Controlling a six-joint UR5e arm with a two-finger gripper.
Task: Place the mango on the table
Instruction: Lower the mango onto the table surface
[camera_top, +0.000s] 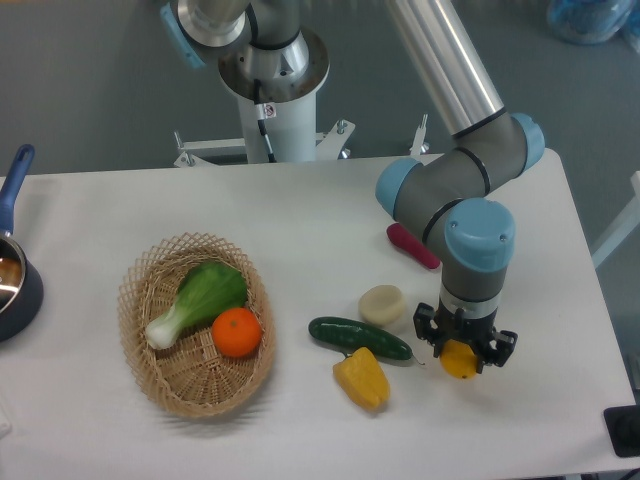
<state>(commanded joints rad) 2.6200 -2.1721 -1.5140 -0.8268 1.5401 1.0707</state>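
Observation:
The mango (459, 360) is a smooth yellow-orange fruit, seen only partly between my gripper's fingers at the right of the white table (330, 215). My gripper (464, 356) points straight down and is shut on the mango, holding it at or just above the tabletop; I cannot tell whether it touches. The gripper body hides the mango's upper part.
A dark green cucumber (360, 338), a lumpy yellow bell pepper (363, 378) and a pale round piece (382, 304) lie just left of the gripper. A red item (411, 246) lies behind the arm. A wicker basket (140, 300) holds a green vegetable (200, 298) and an orange (237, 332). A blue-handled pot (14, 270) stands at the left edge.

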